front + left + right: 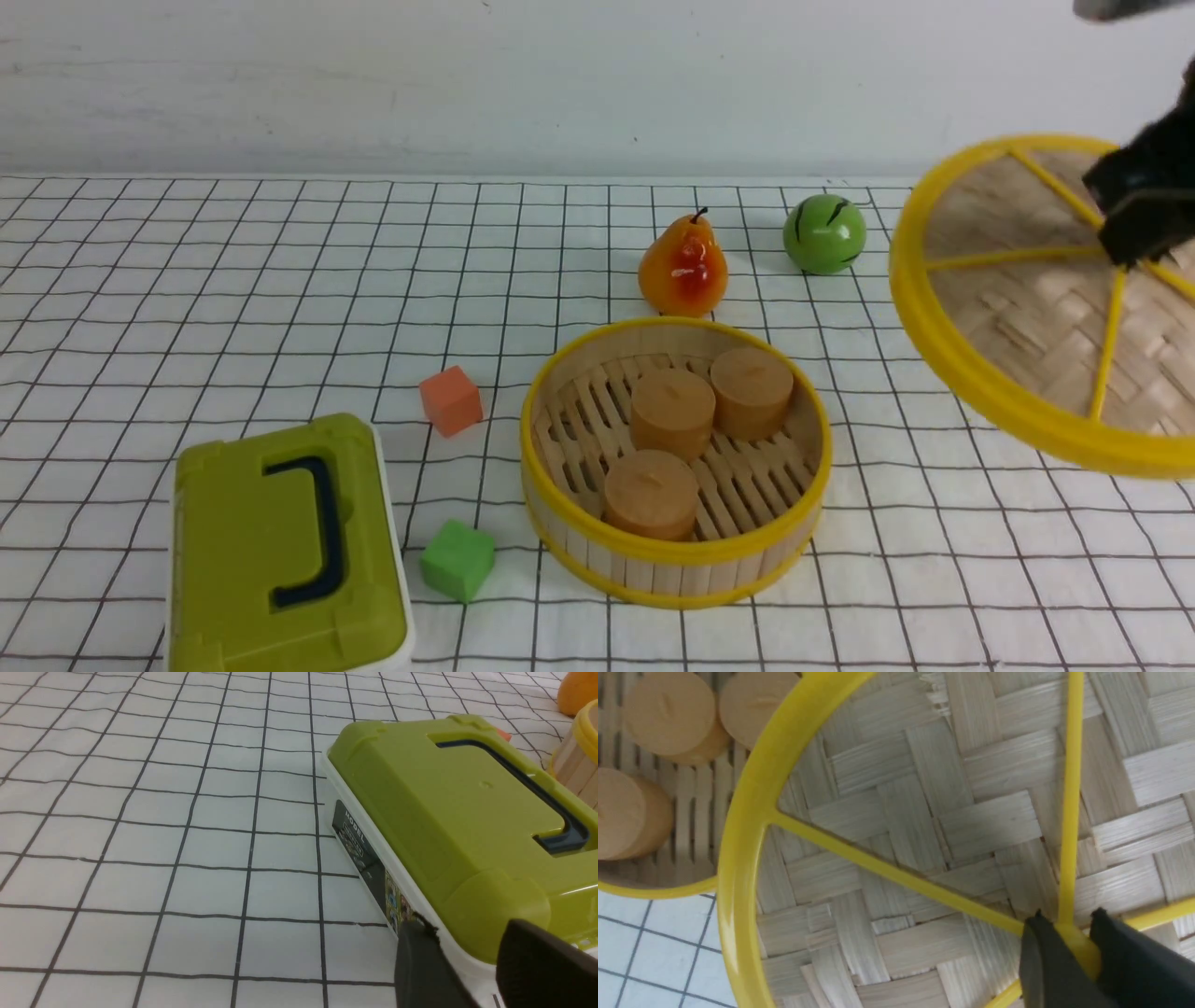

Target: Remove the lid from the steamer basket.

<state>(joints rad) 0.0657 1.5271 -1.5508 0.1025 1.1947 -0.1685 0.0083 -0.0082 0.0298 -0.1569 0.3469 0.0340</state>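
The left gripper (pixel 462 961) hangs near the olive-green box (pixel 280 551) at the robot's far left; its fingertips show in the left wrist view with a gap between them and nothing gripped. The box stands on the white cloth (pixel 252 308) with its black grid, its dark handle (pixel 329 532) lying along the top and a white lower part showing below the green. Just beside it, to the right, are two small blocks, a green one (pixel 457 560) nearer the camera and an orange-red one (pixel 452 401) farther off. Right of these, in the middle, sits the steamer basket (pixel 677 560), uncovered, its yellow rings around pale slats. Three round tan pieces (pixel 651 495) rest upright on its slatted floor. Behind the basket's far rim stands an orange-red pear (pixel 683 266), and farther right is a green ball (pixel 825 233) with dark streaks. At the far right the lid (pixel 1027 327) is up in the air, tilted, well clear of the basket, its woven tan face and yellow spokes turned partly to the camera and its edge cut off by the frame. The right gripper (pixel 1078 947) holds it, fingers closed on either side of the yellow hub (pixel 1083 949).
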